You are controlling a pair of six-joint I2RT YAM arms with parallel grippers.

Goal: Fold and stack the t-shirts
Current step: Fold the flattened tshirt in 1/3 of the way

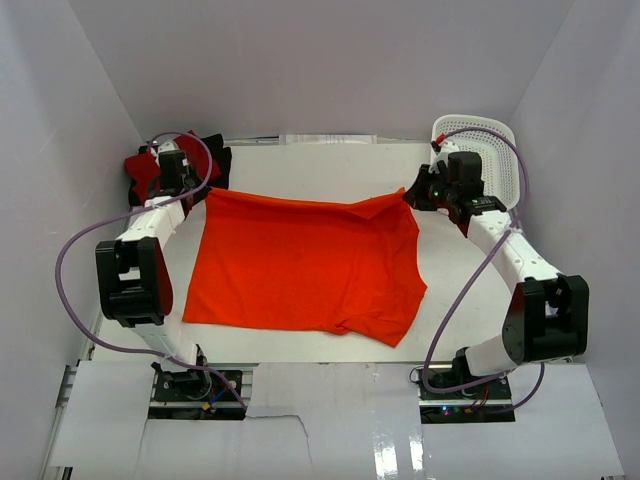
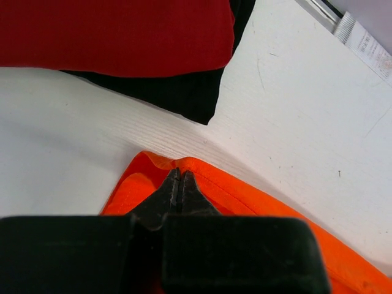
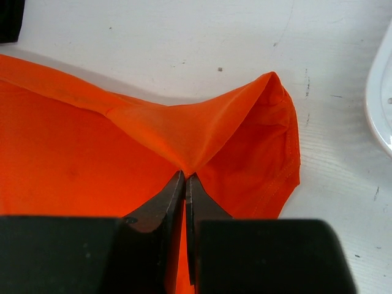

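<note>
The bright orange t-shirt (image 1: 305, 265) lies spread across the middle of the table. My left gripper (image 1: 192, 192) is shut on its far left corner; the wrist view shows the jaws (image 2: 180, 174) closed on the orange hem (image 2: 245, 193). My right gripper (image 1: 418, 195) is shut on its far right corner, where the cloth (image 3: 184, 128) peaks up from the closed jaws (image 3: 185, 177). The crimson red t-shirt (image 2: 116, 33) lies folded on the black t-shirt (image 2: 184, 95) at the far left corner of the table (image 1: 140, 170).
A white perforated basket (image 1: 495, 150) stands at the far right, its rim showing in the right wrist view (image 3: 380, 104). A white strip (image 1: 330, 139) lies along the back wall. Side walls close in the table.
</note>
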